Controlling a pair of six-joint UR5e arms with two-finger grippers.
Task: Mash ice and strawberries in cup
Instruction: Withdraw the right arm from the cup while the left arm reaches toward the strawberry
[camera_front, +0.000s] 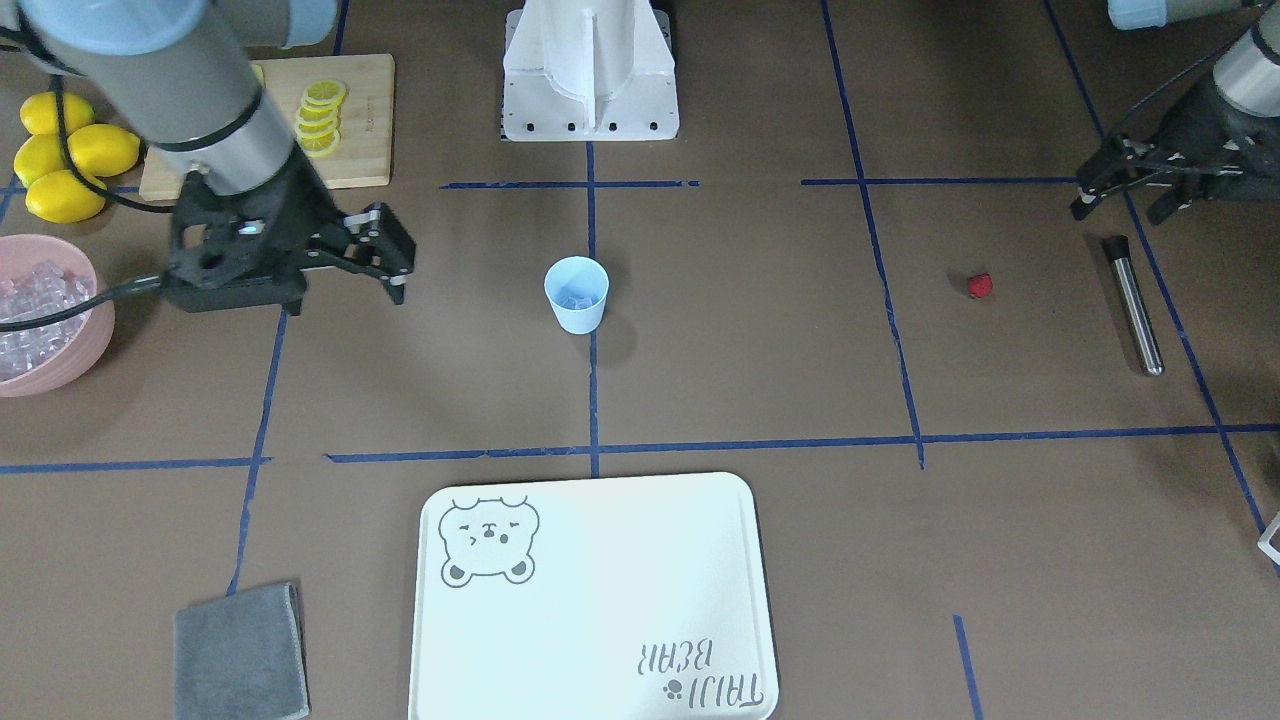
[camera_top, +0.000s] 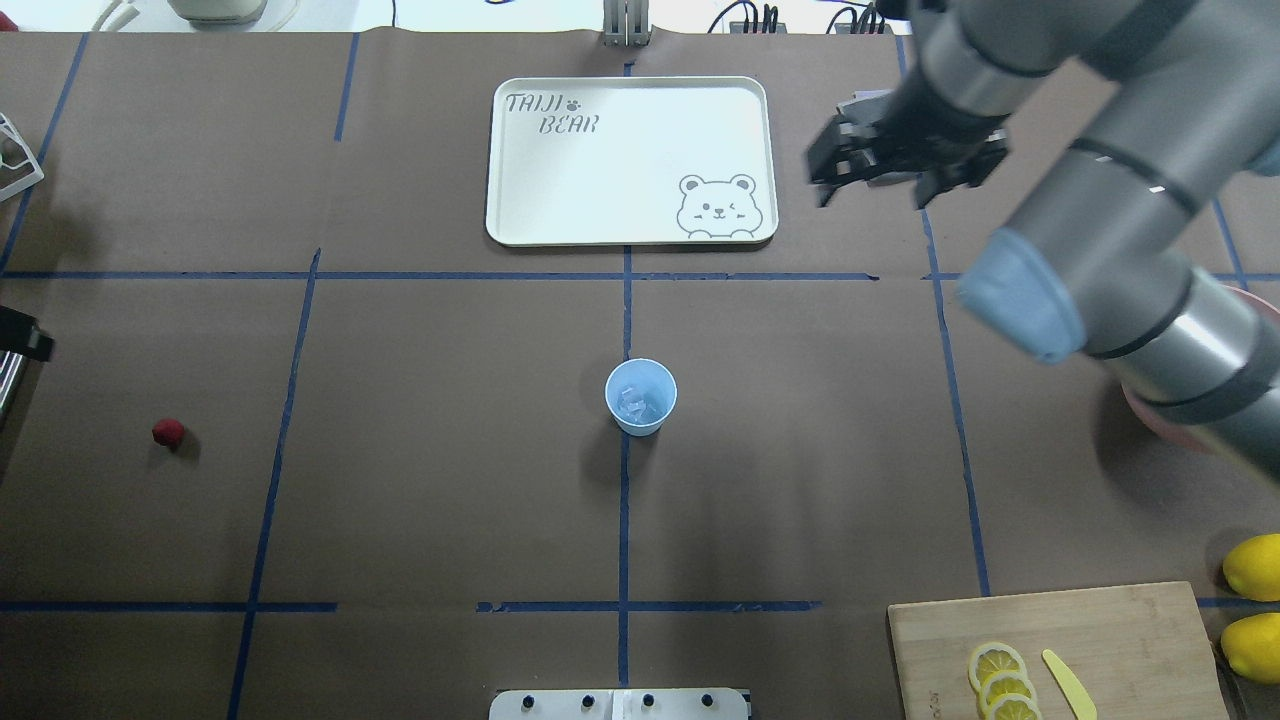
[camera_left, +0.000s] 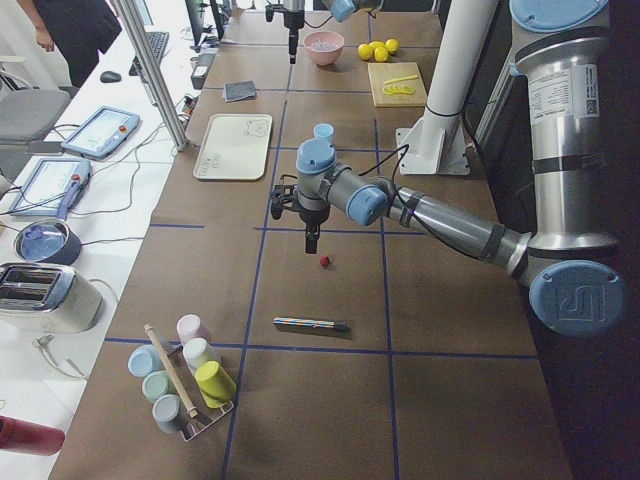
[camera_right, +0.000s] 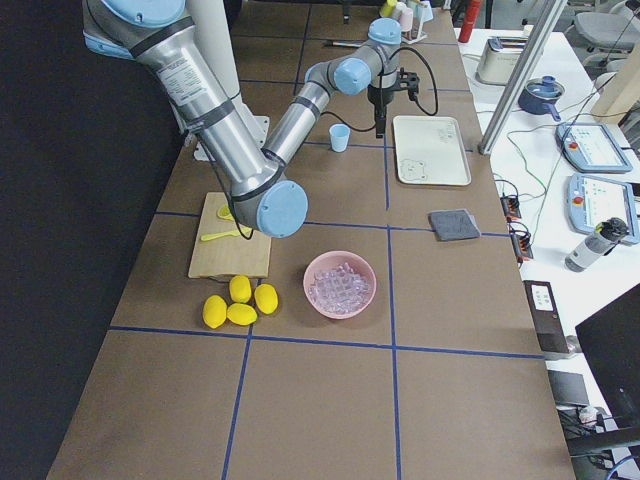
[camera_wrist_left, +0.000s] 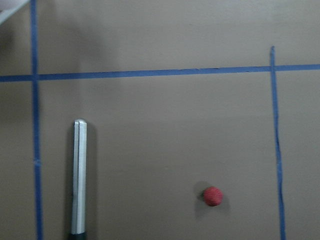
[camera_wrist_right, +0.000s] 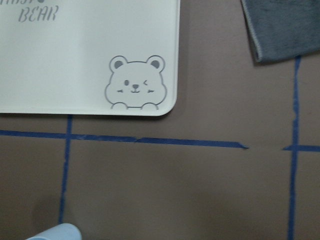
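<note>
Red, small and roundish, the strawberry (camera_front: 980, 286) lies bare on the matt brown table (camera_front: 760, 350), well apart from the cup (camera_front: 576, 295) on the robot's left side of it. The left pincer (camera_front: 1120, 210) hangs slightly farther from the cup than the berry, fingers apart and empty, so the berry lies cupward of it; this arm is plainly the nearer. The right pincer (camera_top: 872, 195), likewise spread and empty, is raised on the cup's other side. The cup is smooth pale-blue plastic, tapered and upright, with glassy ice (camera_top: 638, 404) in its bottom. A slim metal rod (camera_front: 1134, 305), black-tipped, lies beyond the strawberry, its long axis crossing the cup-to-berry line.
</note>
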